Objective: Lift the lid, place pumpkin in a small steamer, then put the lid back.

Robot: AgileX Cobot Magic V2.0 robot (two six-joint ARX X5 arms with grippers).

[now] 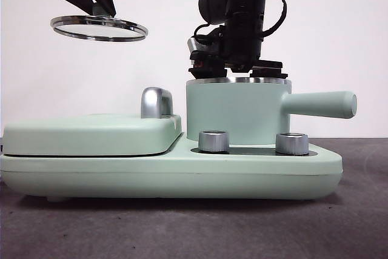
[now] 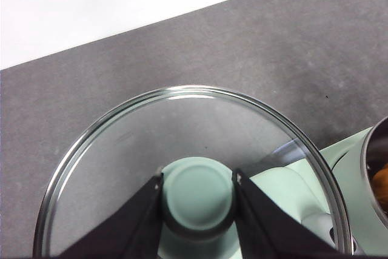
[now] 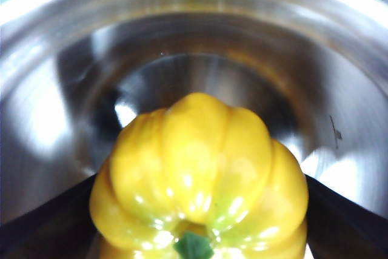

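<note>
pumpkin (image 3: 200, 180) sits between my right gripper's (image 3: 200, 222) two black jaws, down inside the small steamer (image 1: 237, 110); the jaws press against its yellow ribbed flanks, one on each side, so i am clenched on it; its green stem shows at the near end, and the shiny steel wall of the pot curves all around it; whether its underside touches the pot floor i cannot tell; in the front view my right arm comes down from above, big and dark, with its gripper dipped below the steel rim of the steamer; the steamer stands on the wide mint-green base (image 1: 170, 171), behind two steel knobs (image 1: 213, 141), its long handle pointing off to one side; my left gripper (image 2: 198, 195) is clamped on the mint-green knob of the lid (image 2: 121, 168), a jaw on either side of it; the lid hangs in the air, high and well apart from the steamer, roughly level, above the flat griddle cover (image 1: 91, 134) with its chrome handle (image 1: 156, 102); through the glass i see the grey table (image 2: 254, 47) below.
</note>
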